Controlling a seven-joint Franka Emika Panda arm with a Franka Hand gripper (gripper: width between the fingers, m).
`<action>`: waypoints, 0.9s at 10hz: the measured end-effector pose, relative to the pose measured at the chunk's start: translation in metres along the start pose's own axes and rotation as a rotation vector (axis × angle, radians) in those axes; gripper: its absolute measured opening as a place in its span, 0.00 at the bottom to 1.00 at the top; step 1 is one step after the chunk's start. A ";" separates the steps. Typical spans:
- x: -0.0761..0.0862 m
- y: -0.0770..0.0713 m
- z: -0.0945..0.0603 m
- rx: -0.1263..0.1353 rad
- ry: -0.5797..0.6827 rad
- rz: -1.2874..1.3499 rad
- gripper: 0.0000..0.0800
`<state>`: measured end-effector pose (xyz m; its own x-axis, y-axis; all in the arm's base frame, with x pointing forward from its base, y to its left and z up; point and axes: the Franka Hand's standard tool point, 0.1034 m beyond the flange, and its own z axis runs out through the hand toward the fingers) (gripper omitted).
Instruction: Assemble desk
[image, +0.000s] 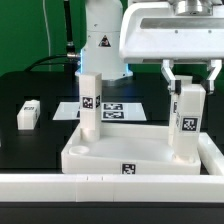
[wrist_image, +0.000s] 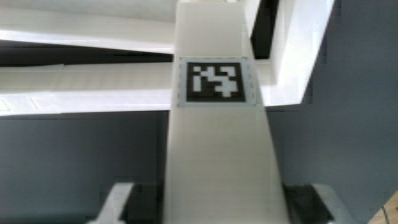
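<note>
The hand (image: 190, 84) is partly closed on the top of an upright tagged leg (image: 187, 125), one finger against each side. Straight below the hand, the leg's foot meets a corner of the desk top (image: 120, 152). A second leg (image: 91, 100) stands well apart from the hand, at another corner.

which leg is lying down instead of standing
The loose leg, lying flat on the table at the exterior view's left, off the desk top. The back leg and the gripped leg in the tool stand upright on it.
</note>
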<state>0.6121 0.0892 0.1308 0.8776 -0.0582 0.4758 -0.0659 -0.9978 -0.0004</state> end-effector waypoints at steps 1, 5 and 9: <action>0.000 0.000 0.000 0.000 0.004 -0.001 0.36; 0.001 -0.001 0.001 0.003 0.028 -0.005 0.36; 0.001 -0.001 0.001 0.002 0.028 -0.005 0.80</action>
<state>0.6132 0.0902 0.1306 0.8644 -0.0523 0.5001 -0.0604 -0.9982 -0.0001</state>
